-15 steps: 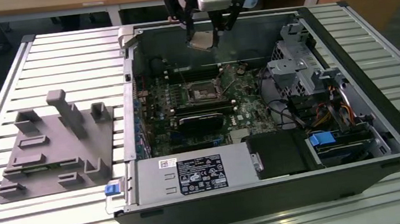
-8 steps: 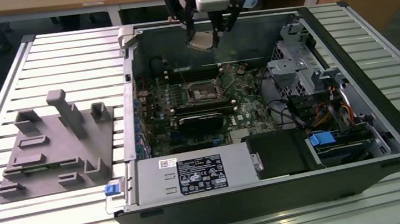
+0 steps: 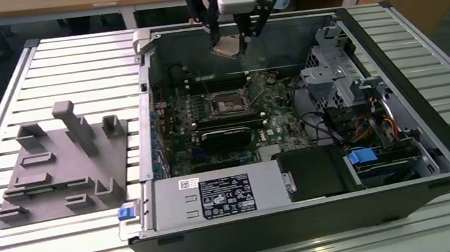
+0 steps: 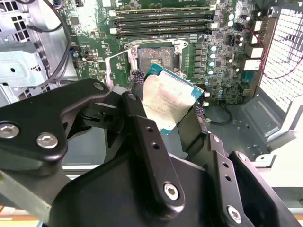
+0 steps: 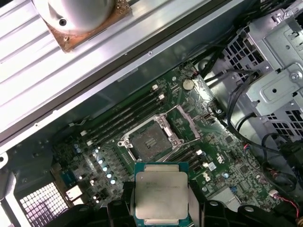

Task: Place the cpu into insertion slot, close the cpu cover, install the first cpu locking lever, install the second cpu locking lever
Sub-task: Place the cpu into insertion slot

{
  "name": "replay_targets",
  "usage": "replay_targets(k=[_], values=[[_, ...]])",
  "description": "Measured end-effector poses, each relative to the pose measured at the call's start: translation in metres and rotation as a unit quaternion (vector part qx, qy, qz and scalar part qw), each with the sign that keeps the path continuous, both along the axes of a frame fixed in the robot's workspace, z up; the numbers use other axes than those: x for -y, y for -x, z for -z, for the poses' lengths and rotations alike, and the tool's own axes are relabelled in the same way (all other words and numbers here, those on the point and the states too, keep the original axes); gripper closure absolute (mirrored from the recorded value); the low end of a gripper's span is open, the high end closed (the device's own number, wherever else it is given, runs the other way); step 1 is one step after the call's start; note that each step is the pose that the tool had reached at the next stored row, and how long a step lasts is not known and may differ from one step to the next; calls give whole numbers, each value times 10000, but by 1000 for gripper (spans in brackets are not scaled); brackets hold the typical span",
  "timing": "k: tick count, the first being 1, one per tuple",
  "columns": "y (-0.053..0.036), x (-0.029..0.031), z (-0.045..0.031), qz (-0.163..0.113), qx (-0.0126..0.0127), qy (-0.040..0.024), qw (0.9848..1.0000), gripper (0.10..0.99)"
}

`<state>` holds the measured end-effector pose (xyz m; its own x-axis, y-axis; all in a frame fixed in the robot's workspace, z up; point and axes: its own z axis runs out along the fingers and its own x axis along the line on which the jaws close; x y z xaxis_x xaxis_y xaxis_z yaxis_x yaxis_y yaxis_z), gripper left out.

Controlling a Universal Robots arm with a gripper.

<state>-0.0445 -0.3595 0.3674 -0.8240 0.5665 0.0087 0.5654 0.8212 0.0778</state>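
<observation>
- The cpu (image 5: 161, 195) hangs in the air, tilted, with the jaws closed on two of its opposite edges.
- The insertion slot (image 5: 150, 140) lies uncovered in the motherboard (image 5: 236, 166), apart from it.
- The open computer case (image 3: 319, 219) sits on the slatted bench (image 3: 77, 72).

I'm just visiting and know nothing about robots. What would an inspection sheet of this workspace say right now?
Surface: slatted metal table, carrying an open computer case.
Job's things: cpu held above the motherboard; insertion slot empty.
Clutter: grey moulded fixture on the exterior view's left.
Grippers: gripper shut on the cpu.
Cables: loose bundles inside the case, exterior view's right.
Surroundings: wooden desk behind the table.
</observation>
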Motion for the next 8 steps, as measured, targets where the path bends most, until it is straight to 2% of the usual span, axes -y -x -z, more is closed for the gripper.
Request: replay_targets(k=[8], values=[[0, 0, 13, 244, 0, 0, 9997, 549]])
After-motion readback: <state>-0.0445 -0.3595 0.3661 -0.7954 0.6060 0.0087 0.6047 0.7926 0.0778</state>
